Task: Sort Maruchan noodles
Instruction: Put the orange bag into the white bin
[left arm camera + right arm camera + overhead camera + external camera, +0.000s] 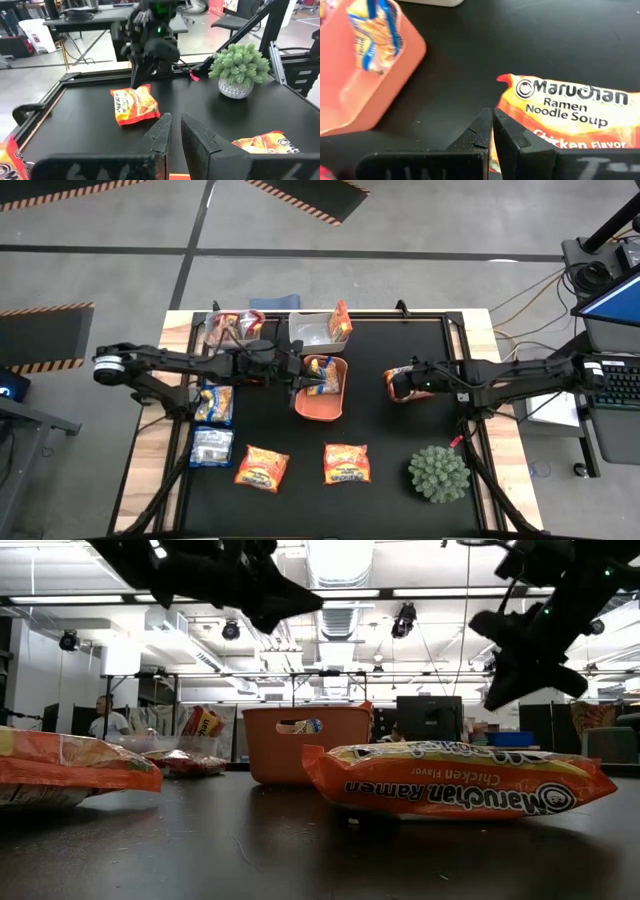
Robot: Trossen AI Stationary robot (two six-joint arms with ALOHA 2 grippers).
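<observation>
Overhead:
table [400, 395]: black mat, pale wood edges.
room: grey floor, striped hazard tape; ceiling lights, desks, monitors beyond.
noodles: orange-red packets [347, 463] along near edge; blue-and-yellow packet [322, 376] in orange tray [320, 405]; more packets far left.
writing: "Maruchan Ramen Noodle Soup", "Chicken Flavor" on packet [570, 107].
left gripper [296, 370]: over tray, jaws apart, holding nothing.
right gripper [392, 379]: jaws clenched, above that orange packet [400, 385].
plant ball [438, 472]: near right.
</observation>
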